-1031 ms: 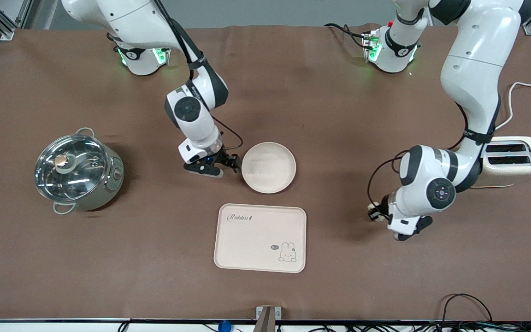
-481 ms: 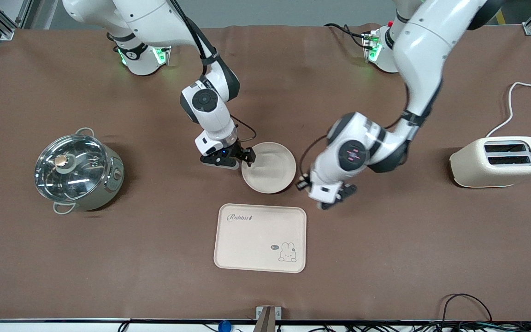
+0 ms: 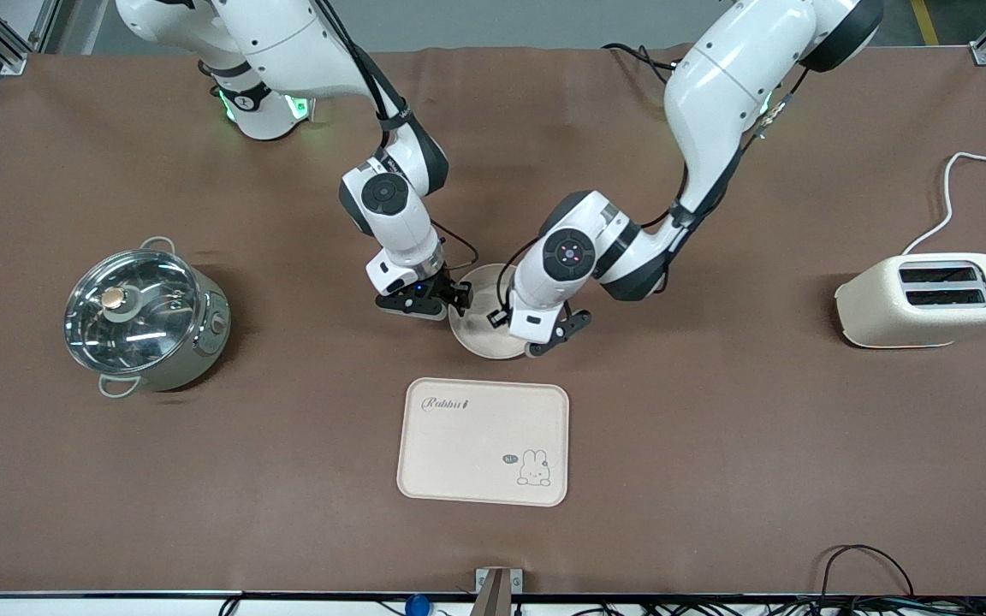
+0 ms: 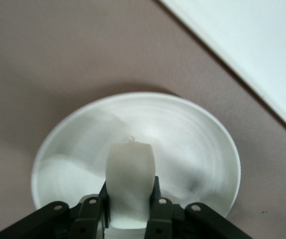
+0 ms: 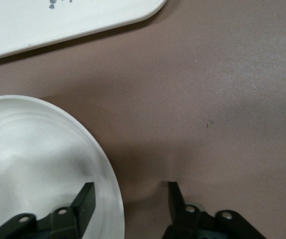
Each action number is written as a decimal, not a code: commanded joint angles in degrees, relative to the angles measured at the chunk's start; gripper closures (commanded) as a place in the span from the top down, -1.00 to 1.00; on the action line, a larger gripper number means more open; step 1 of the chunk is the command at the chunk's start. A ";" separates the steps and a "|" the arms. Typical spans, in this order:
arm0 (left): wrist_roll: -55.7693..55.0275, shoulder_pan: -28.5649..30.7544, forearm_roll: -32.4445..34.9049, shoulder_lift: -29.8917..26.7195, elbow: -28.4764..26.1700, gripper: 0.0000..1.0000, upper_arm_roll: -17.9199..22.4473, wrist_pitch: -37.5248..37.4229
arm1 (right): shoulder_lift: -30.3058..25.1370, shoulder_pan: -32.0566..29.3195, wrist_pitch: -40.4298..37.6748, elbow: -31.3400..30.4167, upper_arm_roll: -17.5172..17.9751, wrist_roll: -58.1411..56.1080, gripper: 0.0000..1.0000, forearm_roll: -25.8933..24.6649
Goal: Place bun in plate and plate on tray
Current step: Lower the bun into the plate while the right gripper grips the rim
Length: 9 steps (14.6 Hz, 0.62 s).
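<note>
The plate (image 3: 476,335) lies at mid-table, a little farther from the front camera than the tray (image 3: 483,441). My left gripper (image 3: 528,330) hangs over the plate, shut on the bun (image 4: 131,174). In the left wrist view the bun sits between the jaws (image 4: 131,201), above the plate's bowl (image 4: 187,144). The bun is hidden in the front view. My right gripper (image 3: 452,298) is open at the plate's rim toward the right arm's end. In the right wrist view (image 5: 130,196) one finger is over the plate (image 5: 33,159) and the other over the table.
A steel pot with a glass lid (image 3: 144,318) stands toward the right arm's end. A cream toaster (image 3: 929,299) with a white cord stands toward the left arm's end. The tray's edge shows in both wrist views (image 4: 247,45) (image 5: 58,20).
My left arm has swung from beside the toaster to over the plate, carrying the bun. My right gripper has shifted a little to straddle the plate's rim.
</note>
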 commanded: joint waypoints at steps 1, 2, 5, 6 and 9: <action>-0.63 -0.35 -0.06 1.20 1.34 0.06 0.65 0.90 | 0.04 0.47 0.15 0.12 -0.21 0.31 0.21 0.80; -0.72 -0.35 -0.06 1.20 1.34 0.53 0.65 0.90 | -0.04 0.39 0.15 0.12 -0.12 0.40 0.16 0.80; -1.16 0.00 0.03 -0.37 1.51 1.00 0.65 0.82 | -0.04 0.39 0.15 0.04 -0.21 0.31 -0.20 0.80; -1.16 0.52 0.03 -1.07 1.51 1.00 0.65 0.38 | -0.04 0.39 0.15 0.03 -0.21 0.31 -0.42 0.80; -0.81 2.71 0.12 -7.12 1.60 1.00 0.73 -4.70 | -0.04 0.39 0.07 0.03 -0.12 0.31 -0.97 0.80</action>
